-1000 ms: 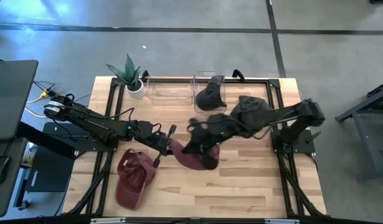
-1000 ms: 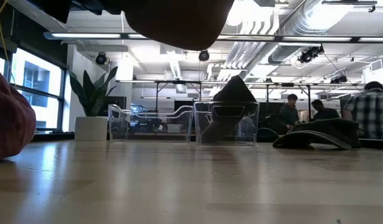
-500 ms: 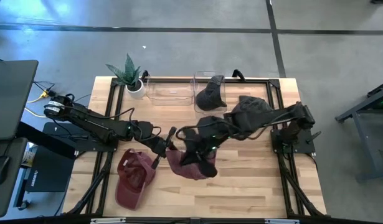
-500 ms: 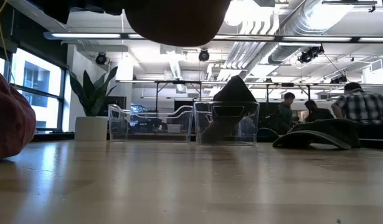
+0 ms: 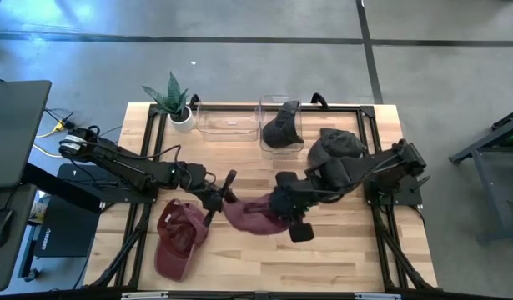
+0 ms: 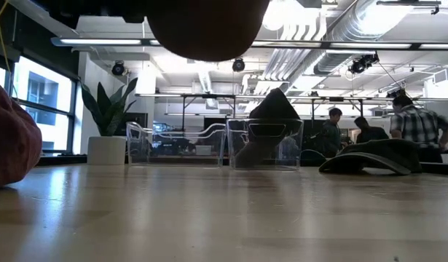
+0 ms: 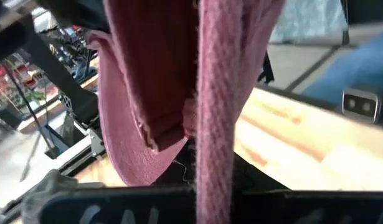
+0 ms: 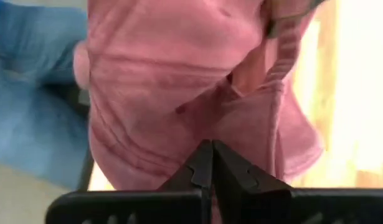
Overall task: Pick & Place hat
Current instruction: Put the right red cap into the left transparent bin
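Observation:
A maroon hat [image 5: 249,215] hangs in the air between my two grippers; the low view shows its underside [image 6: 209,29] well above the wood. My left gripper [image 5: 225,197] is shut on its left end. My right gripper [image 5: 279,215] is shut on its right side. A second maroon hat [image 5: 177,237] lies on the table at the near left. One dark hat [image 5: 281,129] sits in a clear bin [image 5: 279,108]. Another dark hat [image 5: 335,148] lies on the table at the right. My left gripper holds the maroon hat by a narrow band at its edge [image 7: 213,149], which runs between the two fingers; the fingers themselves are partly hidden. It comes nearly level from the table's left. The cloth hangs beyond it, clear of the table. My right gripper has its fingertips [image 8: 203,163] meeting on the hat's cloth [image 8: 179,124], slanting down from the table's right. One layer or several, I cannot tell. That side of the hat is lifted clear.
A potted plant [image 5: 174,104] stands at the far left corner, and a second clear bin [image 5: 227,121] beside it. Bare wood lies along the near edge and the near right [image 5: 339,242]. People move in the room beyond the table.
My right gripper has drawn back toward the table's right edge and tipped to point more steeply down. My left gripper has rolled in place. The hat has stayed clear of the table and now lies more stretched out between the two grippers.

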Robot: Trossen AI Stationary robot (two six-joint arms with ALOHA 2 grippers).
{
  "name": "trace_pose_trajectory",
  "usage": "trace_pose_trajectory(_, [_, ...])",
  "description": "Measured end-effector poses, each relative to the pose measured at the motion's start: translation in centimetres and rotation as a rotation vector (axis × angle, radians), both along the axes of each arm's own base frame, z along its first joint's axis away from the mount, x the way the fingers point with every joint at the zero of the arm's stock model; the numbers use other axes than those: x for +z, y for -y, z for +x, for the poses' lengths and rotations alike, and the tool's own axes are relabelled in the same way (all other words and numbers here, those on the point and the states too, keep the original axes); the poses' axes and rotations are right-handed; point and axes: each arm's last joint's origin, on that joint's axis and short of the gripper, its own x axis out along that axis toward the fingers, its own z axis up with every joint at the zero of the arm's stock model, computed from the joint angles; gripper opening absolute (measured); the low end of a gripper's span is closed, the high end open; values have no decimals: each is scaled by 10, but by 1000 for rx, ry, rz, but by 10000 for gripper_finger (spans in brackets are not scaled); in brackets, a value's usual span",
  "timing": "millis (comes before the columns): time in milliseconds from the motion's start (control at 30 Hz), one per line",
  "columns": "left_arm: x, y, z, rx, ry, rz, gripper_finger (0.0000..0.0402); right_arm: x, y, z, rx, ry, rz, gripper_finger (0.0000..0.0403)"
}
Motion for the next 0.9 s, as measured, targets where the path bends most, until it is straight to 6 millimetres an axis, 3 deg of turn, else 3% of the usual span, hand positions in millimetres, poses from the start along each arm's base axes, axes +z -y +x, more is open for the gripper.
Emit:
trace_pose_trajectory(167, [-6, 10, -3, 24, 29, 225, 2, 15, -17, 2, 64, 198, -82, 1])
trace_pose_trajectory(333, [-6, 17, -6, 55, 80, 384, 2, 23, -25, 18, 37, 412, -67, 1])
trace_pose_trajectory(500, [-6, 16, -5, 91, 81, 409, 2, -1, -29, 38, 58, 434, -66, 2])
trace_pose_trajectory(800, [-3, 15, -4, 131, 102, 408, 2, -71, -31, 74, 180, 325, 214, 1])
trace_pose_trajectory(900, [-2, 15, -4, 133, 112, 404, 2, -75, -29, 74, 201, 296, 243, 1])
